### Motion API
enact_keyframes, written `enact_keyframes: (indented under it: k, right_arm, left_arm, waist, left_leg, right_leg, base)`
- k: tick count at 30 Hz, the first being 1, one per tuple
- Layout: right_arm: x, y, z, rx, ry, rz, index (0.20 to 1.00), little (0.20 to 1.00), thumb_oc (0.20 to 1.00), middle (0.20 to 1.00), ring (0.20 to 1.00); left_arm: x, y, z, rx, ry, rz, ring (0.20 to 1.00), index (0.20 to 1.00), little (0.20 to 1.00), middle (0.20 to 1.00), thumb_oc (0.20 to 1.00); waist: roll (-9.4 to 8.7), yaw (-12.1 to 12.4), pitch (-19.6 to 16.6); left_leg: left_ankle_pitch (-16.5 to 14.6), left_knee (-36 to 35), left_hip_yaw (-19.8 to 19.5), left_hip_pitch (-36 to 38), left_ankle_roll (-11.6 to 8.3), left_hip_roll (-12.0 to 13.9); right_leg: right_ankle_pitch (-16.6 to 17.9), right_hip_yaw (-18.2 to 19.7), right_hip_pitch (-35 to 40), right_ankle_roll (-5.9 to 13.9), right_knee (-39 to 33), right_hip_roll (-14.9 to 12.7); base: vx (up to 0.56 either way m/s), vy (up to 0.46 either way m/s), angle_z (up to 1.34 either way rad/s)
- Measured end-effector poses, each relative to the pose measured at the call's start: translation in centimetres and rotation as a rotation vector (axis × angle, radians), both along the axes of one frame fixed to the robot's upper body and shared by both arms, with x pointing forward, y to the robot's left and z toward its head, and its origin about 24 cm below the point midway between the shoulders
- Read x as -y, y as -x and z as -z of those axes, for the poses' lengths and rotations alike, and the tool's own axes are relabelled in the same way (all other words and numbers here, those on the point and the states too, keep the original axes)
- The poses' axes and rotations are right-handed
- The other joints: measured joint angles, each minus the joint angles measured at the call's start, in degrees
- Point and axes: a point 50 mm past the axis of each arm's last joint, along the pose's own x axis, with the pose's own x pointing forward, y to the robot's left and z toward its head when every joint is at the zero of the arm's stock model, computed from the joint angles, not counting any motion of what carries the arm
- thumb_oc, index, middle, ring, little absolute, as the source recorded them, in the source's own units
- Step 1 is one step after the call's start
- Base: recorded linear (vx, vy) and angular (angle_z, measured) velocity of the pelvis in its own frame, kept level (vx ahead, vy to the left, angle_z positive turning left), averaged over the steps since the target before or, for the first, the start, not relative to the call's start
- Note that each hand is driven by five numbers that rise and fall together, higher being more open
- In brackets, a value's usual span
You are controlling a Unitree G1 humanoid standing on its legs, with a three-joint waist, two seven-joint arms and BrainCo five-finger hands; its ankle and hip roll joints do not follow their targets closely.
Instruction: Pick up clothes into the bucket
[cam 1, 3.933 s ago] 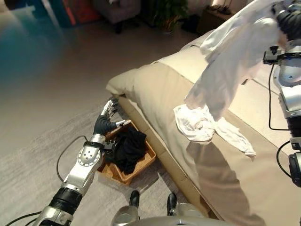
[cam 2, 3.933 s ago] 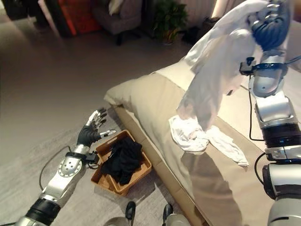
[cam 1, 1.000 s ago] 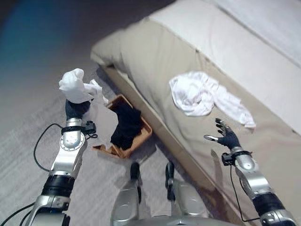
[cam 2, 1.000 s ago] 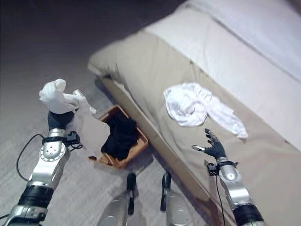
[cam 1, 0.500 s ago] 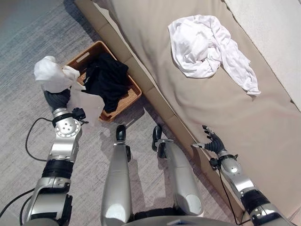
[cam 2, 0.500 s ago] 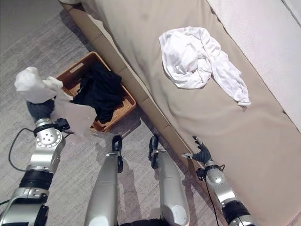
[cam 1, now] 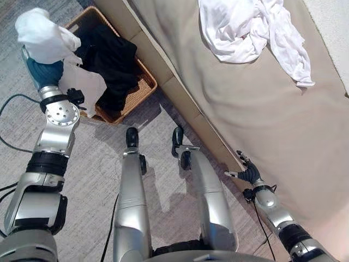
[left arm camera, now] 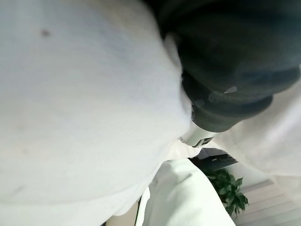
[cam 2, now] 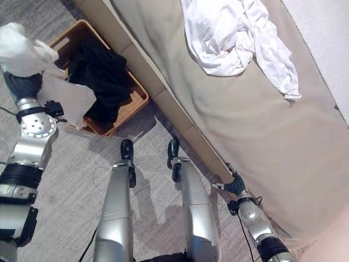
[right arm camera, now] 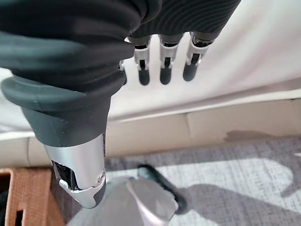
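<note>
A beige bed runs diagonally across the scene, its upholstered base meeting a grey carpet. A green plant appears in the left wrist view.

- Left arm: silver-grey shells with dark bands between segments, and a round silver wrist disc dotted with small holes.
- Left hand: dark ribbed cover; a small black box juts from the wrist.
- Right arm: slim and silver-grey, with a dark collar.
- Right hand: black ribbed cover, silver fingers with dark tips, silver thumb with a screw and a slot.
</note>
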Motion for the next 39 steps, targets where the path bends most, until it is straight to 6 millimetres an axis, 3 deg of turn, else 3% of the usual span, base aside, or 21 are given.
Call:
enact_keyframes:
  k: [13,14,15,16,17,35,38,39]
  right_arm:
    - [-0.4,-1.1,-1.0,0.056,0.005,-0.003,1.0,1.0,1.0,1.0,1.0]
    - [-0.4,-1.1,-1.0,0.058,0.005,-0.004,1.0,1.0,1.0,1.0,1.0]
    - [-0.5,-1.1,-1.0,0.061,0.004,-0.007,1.0,1.0,1.0,1.0,1.0]
    - [-0.5,-1.1,-1.0,0.063,0.004,-0.009,1.0,1.0,1.0,1.0,1.0]
    - [-0.6,-1.1,-1.0,0.064,0.004,-0.011,1.0,1.0,1.0,1.0,1.0]
    - [-1.8,-1.0,-0.7,0.064,0.001,-0.03,1.0,1.0,1.0,1.0,1.0]
    - [-1.8,-1.0,-0.7,0.066,0.001,-0.021,1.0,1.0,1.0,1.0,1.0]
    - [-2.0,-1.2,-0.8,0.076,-0.008,-0.02,1.0,1.0,1.0,1.0,1.0]
  left_arm:
    - [0.0,-0.9,-1.8,0.014,-0.02,-0.006,0.2,0.2,0.2,0.2,0.2]
    - [0.0,-0.9,-1.7,0.01,-0.021,-0.006,0.263,0.263,0.263,0.263,0.263]
    - [0.0,-1.0,-1.7,0.004,-0.021,-0.01,0.485,0.485,0.485,0.485,0.485]
    - [-0.1,-1.1,-1.7,0.002,-0.022,-0.013,0.94,0.94,0.94,0.94,0.94]
    - [-0.2,-1.1,-1.9,0.0,-0.026,-0.019,1.0,1.0,1.0,1.0,1.0]
    - [0.6,-2.2,0.3,-0.063,0.135,0.1,1.0,1.0,1.0,1.0,1.0]
    - [0.5,-2.0,1.9,-0.087,0.178,0.1,1.0,1.0,1.0,1.0,1.0]
    - [0.1,-1.7,3.3,-0.12,0.196,0.086,1.0,1.0,1.0,1.0,1.0]
  waist:
    - [-0.15,-1.7,-0.1]
    - [-0.15,-1.75,-0.1]
    - [-0.2,-1.97,-0.13]
    - [-0.24,-1.97,-0.15]
    - [-0.33,-2.26,-0.21]
    - [-0.35,-2.81,-0.23]
    - [-0.35,-2.75,-0.23]
    - [-0.35,-2.6,-0.23]
  left_leg:
    - [-0.11,-1.12,0.08,-2.01,0.08,0.15]
    - [-0.11,-1.13,0.13,-2.05,0.08,0.17]
    - [-0.12,-1.28,0.13,-2.21,0.09,0.25]
    - [-0.11,-1.37,0.1,-2.38,0.08,0.4]
    - [-0.11,-1.25,0.1,-2.91,0.08,0.51]
    - [0.17,-2.25,0.91,-3.56,0.42,1.45]
    - [0.62,-3.83,1.78,-2.23,0.77,1.12]
    - [0.74,-4.32,1.9,-1.52,0.79,1.08]
  right_leg:
    - [1.74,-0.17,-0.69,0.11,-3.6,0.35]
    - [1.78,-0.15,-0.69,0.13,-3.7,0.37]
    - [1.91,-0.13,-0.69,0.2,-4.25,0.62]
    - [2.12,-0.13,-0.72,0.27,-4.66,0.71]
    - [2.32,-0.16,-1.1,0.28,-4.95,0.88]
    - [3.69,0.47,-1.92,0.24,-6.61,1.71]
    - [3.7,1.17,-1.63,0.24,-6.66,1.2]
    - [3.7,1.19,-1.19,0.25,-6.79,1.08]
  base:
    - [0.01,0.001,-0.01]
    - [0.0,0.0,0.0]
    - [0.01,0.006,-0.04]
    - [0.01,0.005,-0.05]
    - [0.01,0.005,-0.05]
    - [-0.01,0.002,-0.03]
    - [-0.01,-0.006,0.0]
    - [0.0,0.0,0.0]
